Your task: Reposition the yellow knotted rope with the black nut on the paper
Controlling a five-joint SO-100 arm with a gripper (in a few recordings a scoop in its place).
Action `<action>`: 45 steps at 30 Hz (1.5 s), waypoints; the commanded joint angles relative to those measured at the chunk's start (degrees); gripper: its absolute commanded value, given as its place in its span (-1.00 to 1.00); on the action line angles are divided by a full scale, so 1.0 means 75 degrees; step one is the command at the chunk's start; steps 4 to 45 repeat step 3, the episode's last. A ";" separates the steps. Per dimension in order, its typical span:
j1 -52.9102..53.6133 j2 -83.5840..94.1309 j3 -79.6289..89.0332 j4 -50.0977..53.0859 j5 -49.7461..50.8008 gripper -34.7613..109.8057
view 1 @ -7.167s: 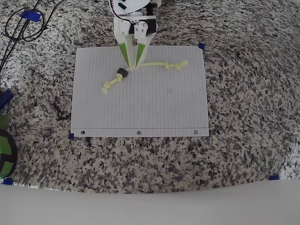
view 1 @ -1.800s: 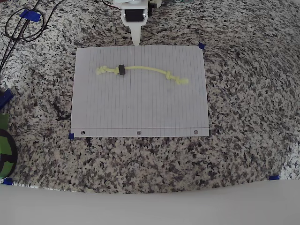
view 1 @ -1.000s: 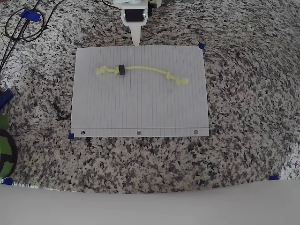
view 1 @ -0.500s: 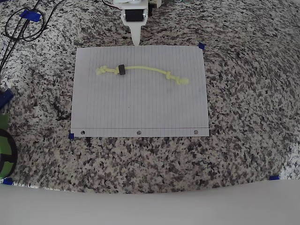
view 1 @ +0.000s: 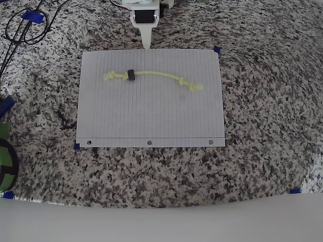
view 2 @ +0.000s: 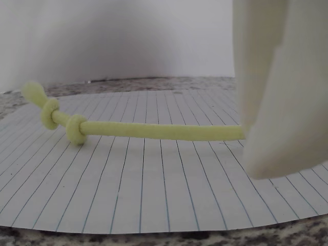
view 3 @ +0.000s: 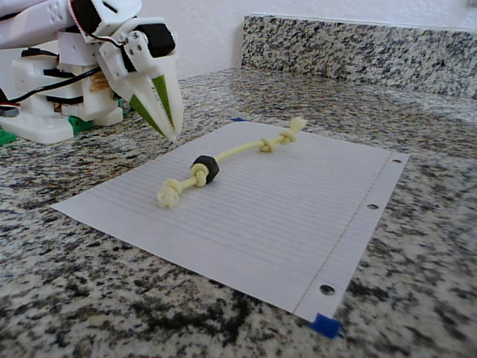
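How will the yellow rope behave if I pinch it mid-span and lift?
The yellow knotted rope lies in a soft curve on the paper, so it will probably droop either side of the gripper. The black nut sits against the knots at one end; that side likely sags lower, though the knots should stop it sliding off.

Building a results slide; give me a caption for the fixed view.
Gripper hovers closed at the paper edge, clear of the yellow knotted rope with its black nut.
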 commanded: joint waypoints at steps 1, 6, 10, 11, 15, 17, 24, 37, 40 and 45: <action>-0.0023 0.0012 0.0000 -0.0070 0.0070 -0.43; -0.0023 0.0012 0.0000 -0.0070 0.0070 -0.43; -0.0023 0.0012 0.0000 -0.0070 0.0070 -0.43; -0.0023 0.0012 0.0000 -0.0070 0.0070 -0.43; -0.0023 0.0012 0.0000 -0.0070 0.0070 -0.43; -0.0023 0.0012 0.0000 -0.0070 0.0070 -0.43; -0.0023 0.0012 0.0000 -0.0070 0.0070 -0.43; -0.0023 0.0012 0.0000 -0.0070 0.0070 -0.43; -0.0023 0.0012 0.0000 -0.0070 0.0070 -0.43; -0.0023 0.0012 0.0000 -0.0070 0.0070 -0.43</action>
